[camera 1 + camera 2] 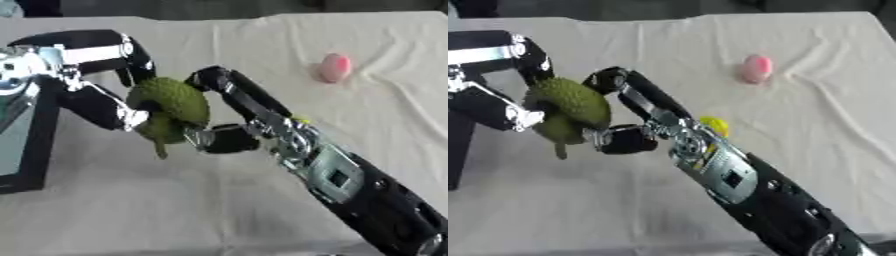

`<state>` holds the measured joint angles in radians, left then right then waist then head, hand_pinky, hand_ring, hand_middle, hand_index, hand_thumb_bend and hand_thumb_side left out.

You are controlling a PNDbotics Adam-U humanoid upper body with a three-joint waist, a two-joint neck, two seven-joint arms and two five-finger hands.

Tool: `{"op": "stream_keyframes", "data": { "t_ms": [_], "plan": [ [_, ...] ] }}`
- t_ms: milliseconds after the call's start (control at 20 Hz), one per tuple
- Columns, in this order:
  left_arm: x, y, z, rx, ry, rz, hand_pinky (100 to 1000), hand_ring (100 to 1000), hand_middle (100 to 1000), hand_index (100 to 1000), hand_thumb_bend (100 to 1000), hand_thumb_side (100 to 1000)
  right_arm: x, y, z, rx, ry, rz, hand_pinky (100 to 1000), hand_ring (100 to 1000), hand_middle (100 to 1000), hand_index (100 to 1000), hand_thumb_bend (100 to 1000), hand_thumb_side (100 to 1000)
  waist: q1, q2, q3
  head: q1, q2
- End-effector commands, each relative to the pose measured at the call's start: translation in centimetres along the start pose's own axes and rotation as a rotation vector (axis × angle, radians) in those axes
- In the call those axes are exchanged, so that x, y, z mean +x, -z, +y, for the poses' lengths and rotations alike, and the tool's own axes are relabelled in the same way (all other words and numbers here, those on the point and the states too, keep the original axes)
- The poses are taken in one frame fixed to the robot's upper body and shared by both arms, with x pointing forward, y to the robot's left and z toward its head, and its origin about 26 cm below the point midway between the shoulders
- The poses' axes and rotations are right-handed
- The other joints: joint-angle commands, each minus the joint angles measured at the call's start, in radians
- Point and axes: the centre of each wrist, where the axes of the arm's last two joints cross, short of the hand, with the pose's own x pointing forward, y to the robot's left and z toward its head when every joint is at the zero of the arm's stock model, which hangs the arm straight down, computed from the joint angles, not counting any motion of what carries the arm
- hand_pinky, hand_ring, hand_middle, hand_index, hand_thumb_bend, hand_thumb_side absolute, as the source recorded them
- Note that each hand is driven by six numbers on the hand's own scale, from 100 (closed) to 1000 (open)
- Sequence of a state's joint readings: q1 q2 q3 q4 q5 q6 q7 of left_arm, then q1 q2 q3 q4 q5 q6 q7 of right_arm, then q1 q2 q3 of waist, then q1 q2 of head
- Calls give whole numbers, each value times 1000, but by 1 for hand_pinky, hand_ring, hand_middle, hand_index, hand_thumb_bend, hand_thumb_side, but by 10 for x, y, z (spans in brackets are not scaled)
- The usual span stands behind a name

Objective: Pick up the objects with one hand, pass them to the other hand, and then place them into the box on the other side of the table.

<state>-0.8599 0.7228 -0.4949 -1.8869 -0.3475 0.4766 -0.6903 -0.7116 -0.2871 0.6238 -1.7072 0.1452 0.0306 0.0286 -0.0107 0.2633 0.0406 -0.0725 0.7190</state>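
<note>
Left hand (96, 75) is seen at the upper left, above the table, with its black fingers curled round the left and top sides of a bumpy green fruit (171, 102). One finger arches over the top of the fruit; another section lies under its lower left. The palm is partly cut off by the picture's edge in the right eye view.

At the far left edge, a dark-framed box (26, 150) is partly visible; only one side and a pale inner face can be made out, the rest being cut off.

The green fruit is held clear of the cloth-covered table (175, 210), between both hands. A thin stem hangs from its lower end. Its underside is only partly hidden behind the fingers.

Right hand (232, 117) is seen touching the right side of the same fruit, one long finger laid up along it and the thumb bent in beneath. The fingers are curled about the fruit from the right. The right arm runs off at the lower right corner.

A small yellow object (715, 125) is noted on the cloth just behind the right wrist; most of it is hidden by the arm, and its shape cannot be told.

A pink rounded object (335, 67) lies on the cloth at the upper right, well apart from the hands.
</note>
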Motion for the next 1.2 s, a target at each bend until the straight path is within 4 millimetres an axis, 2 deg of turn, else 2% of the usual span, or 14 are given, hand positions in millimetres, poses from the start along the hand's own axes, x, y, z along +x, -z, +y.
{"op": "stream_keyframes", "data": {
  "t_ms": [50, 200, 450, 900, 1000, 1100, 1200],
  "plan": [
    [-2, -7, 8, 67, 50, 30, 712, 641, 496, 412, 100, 100, 3, 0, -6, 38, -42, -17, 832, 781, 598, 851, 100, 645, 3, -15, -2, 3, -6],
    [-9, -5, 7, 90, 70, 53, 710, 636, 489, 407, 111, 100, 3, -1, -8, 44, -59, -3, 841, 802, 607, 874, 100, 711, 3, -15, -3, 2, -7],
    [-20, -8, 8, 123, 72, 90, 704, 629, 482, 406, 121, 100, 3, -2, -10, 40, -64, 17, 841, 802, 600, 881, 100, 697, 4, -14, -5, 3, -6],
    [-43, -29, 12, 239, 26, 179, 690, 617, 463, 400, 115, 100, 2, -4, -13, 35, -76, 42, 839, 799, 602, 880, 100, 685, 1, -14, -1, 9, -11],
    [-51, -35, 14, 278, 14, 213, 689, 615, 461, 399, 113, 100, 1, -5, -14, 30, -77, 46, 837, 793, 595, 874, 100, 645, 1, -14, 0, 17, -12],
    [-59, -42, 16, 332, 5, 251, 688, 615, 459, 399, 113, 100, 0, -5, -16, 18, -82, 70, 826, 769, 568, 849, 100, 528, 2, -14, 1, 29, -13],
    [-68, -46, 17, 380, -14, 287, 685, 612, 456, 399, 102, 100, -2, -6, -17, 8, -88, 95, 824, 764, 563, 841, 100, 480, 2, -13, 2, 40, -15]
  ]
}}
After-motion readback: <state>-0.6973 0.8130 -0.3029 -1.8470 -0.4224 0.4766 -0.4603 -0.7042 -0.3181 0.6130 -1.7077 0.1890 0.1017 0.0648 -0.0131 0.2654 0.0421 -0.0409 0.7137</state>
